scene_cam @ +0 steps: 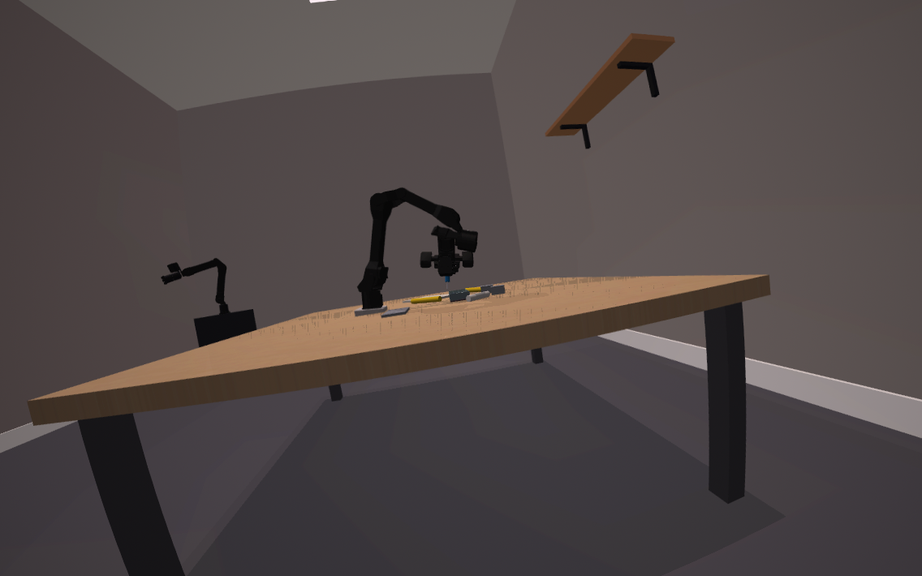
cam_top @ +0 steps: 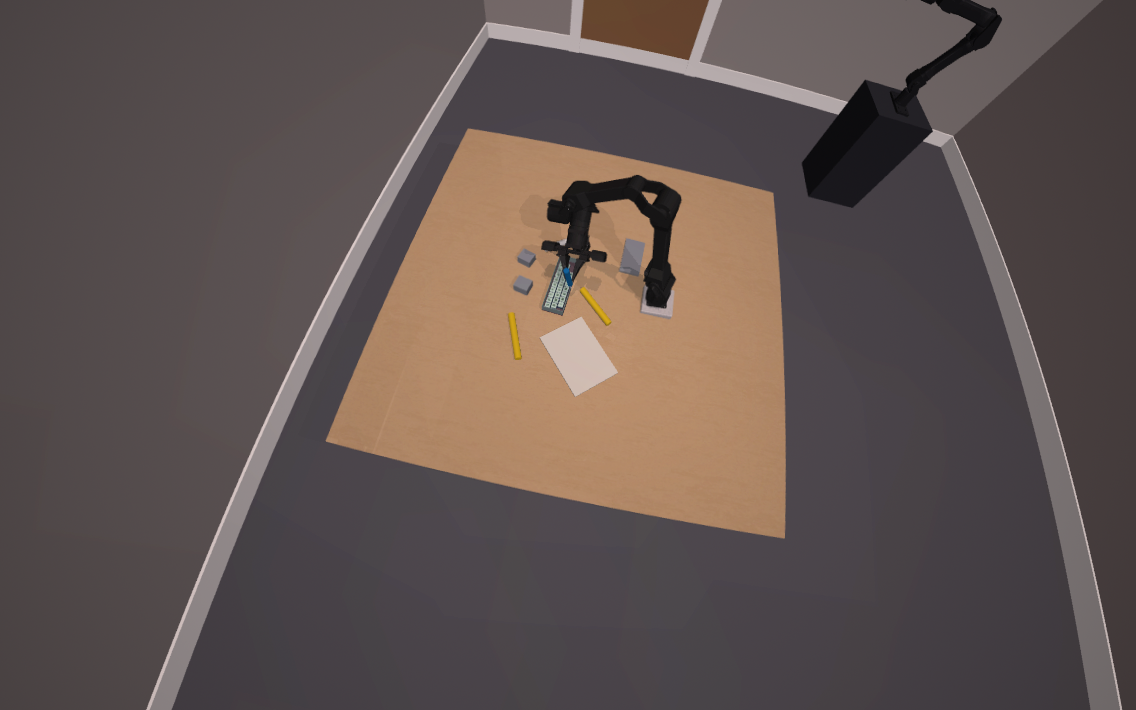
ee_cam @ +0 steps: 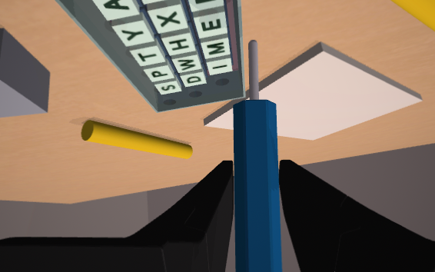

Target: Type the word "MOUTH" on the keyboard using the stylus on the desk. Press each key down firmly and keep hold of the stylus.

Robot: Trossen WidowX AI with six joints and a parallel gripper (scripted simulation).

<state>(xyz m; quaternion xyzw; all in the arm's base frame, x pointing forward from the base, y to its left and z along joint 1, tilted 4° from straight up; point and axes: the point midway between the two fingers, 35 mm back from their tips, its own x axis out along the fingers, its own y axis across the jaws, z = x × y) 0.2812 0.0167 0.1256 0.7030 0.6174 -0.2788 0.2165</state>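
You are looking at a worktop (ee_cam: 34,161) of pale wood with a fine straight grain and a matt, even finish. The stylus (ee_cam: 257,173) reads as smooth blue plastic with flat facets and a faint sheen, tipped with a dull grey nib that could be metal or rubber; you cannot tell which. The hand (ee_cam: 256,173) holding it looks like matt black plastic, almost without highlights. The keyboard (ee_cam: 176,50) has a grey, slightly translucent-looking casing and pale matt keycaps with printed dark letters. The yellow cylinder (ee_cam: 137,139) is smooth and uniformly coloured, like painted plastic. The white sheet (ee_cam: 322,96) looks flat, matt and paper-like. The grey block (ee_cam: 7,77) is plain and dull.
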